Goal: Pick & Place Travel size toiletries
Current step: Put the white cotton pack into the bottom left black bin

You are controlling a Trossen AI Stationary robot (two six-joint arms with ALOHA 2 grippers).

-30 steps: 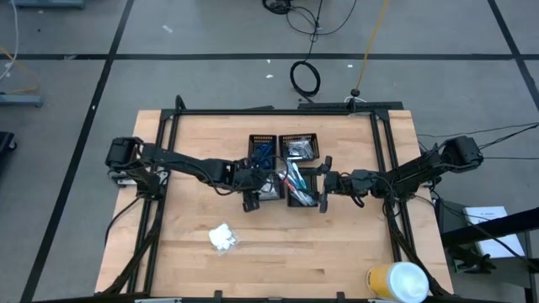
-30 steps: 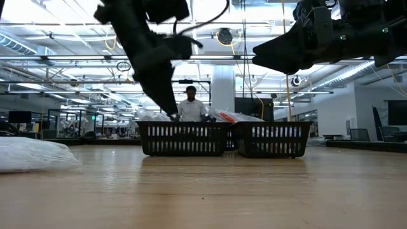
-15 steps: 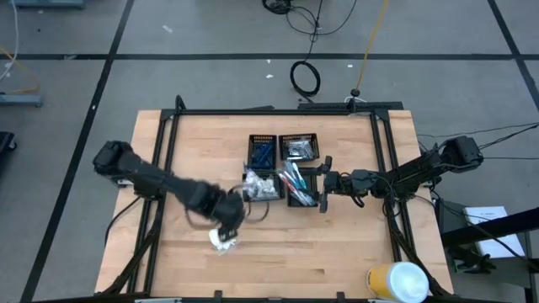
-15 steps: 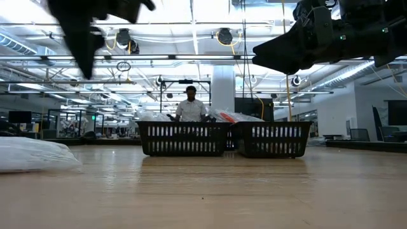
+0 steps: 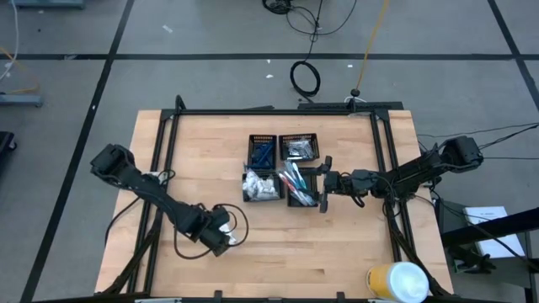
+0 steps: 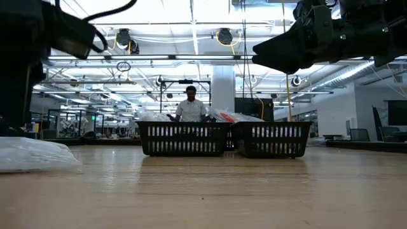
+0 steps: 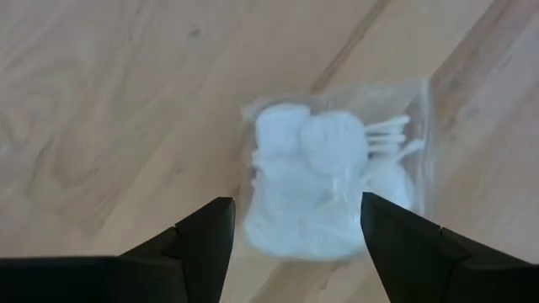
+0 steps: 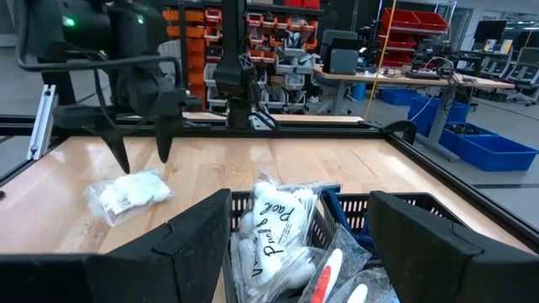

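A clear crinkly packet (image 7: pixel 328 185) of white pieces lies flat on the wooden table (image 5: pixel 354 252), near its front left. My left gripper (image 7: pixel 295 210) points down over it, open, one finger on either side and above it; in the right wrist view the fingertips (image 8: pixel 162 154) stand clear of the packet (image 8: pixel 130 194). Four black mesh trays (image 5: pixel 253 168) hold blue razors (image 5: pixel 261 151), silvery pieces (image 5: pixel 299 147), white packets (image 5: pixel 261 187) and toothbrushes (image 5: pixel 296 183). My right gripper (image 5: pixel 324 183) stays level and open at the right side of the toothbrush tray.
A large yellow-and-white cylinder (image 5: pixel 396 282) stands at the near right corner. A black frame (image 5: pixel 269 112) runs around the table. There is bare wood in front of the trays. A person (image 6: pixel 191 108) stands in the room beyond the far edge.
My left gripper has swung from over the near-left tray toward the table's near left, rolling about its own line as it went, and now stands over the packet on the table. The packet has not moved.
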